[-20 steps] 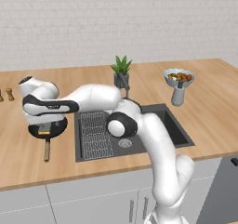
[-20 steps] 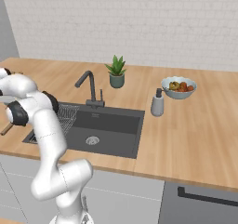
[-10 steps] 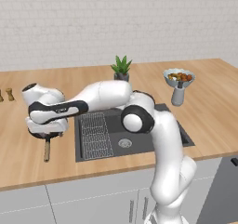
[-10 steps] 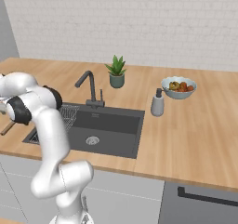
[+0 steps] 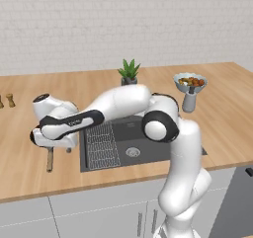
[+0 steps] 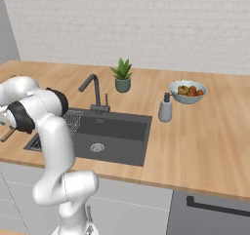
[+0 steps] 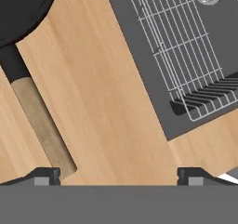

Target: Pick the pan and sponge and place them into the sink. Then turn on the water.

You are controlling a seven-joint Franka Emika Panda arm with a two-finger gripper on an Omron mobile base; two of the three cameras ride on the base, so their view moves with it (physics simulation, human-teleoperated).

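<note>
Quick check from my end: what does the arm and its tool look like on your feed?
The arm is glossy white with rounded segments and dark grey to black joint caps, plus a black band along the forearm. No cables show. The tool ends in two small dark finger tips, each with a lighter grey pad.

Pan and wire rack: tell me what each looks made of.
Pan: matte black body, probably coated metal; its handle looks like light-brown wood with faint grain, joined by a black neck. Wire rack: thin pale grey crossing rods, seemingly bare or plated metal, sitting in the dark grey matte sink.
</note>
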